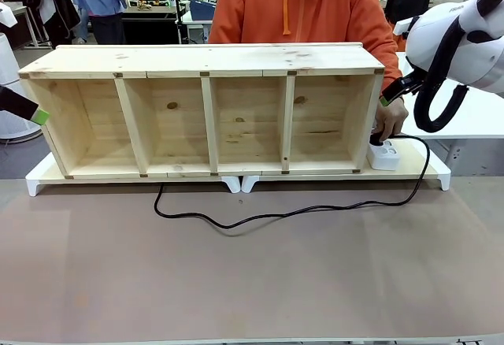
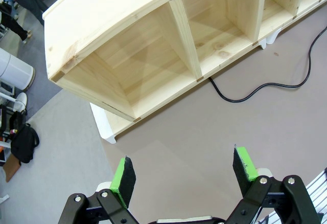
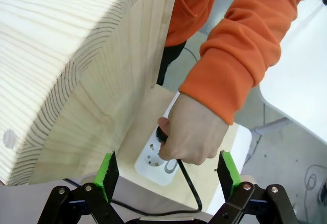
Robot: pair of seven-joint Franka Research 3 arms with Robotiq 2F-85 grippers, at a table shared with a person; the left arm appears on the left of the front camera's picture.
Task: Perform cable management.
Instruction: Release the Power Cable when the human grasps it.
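Note:
The cable (image 1: 291, 213) is a thin black cord that comes out from under the wooden shelf (image 1: 205, 60), snakes over the brown table and loops up to the white power strip (image 1: 384, 156) at the shelf's right end. A person's hand (image 3: 191, 132) holds the cable's plug (image 3: 162, 134) at the power strip (image 3: 153, 163). My right gripper (image 3: 167, 169) hangs open just above that hand and holds nothing; its tip (image 1: 387, 97) sits beside the shelf's right wall. My left gripper (image 2: 184, 170) is open and empty, off the shelf's left end (image 1: 33, 113). A stretch of cable (image 2: 265, 87) lies ahead of it.
The shelf has several open compartments and stands on white risers (image 1: 236, 183) along the table's far side. The person in an orange hoodie (image 1: 299, 6) stands behind it. A white table (image 1: 472, 116) is at the far right. The brown tabletop (image 1: 252, 282) lies in front.

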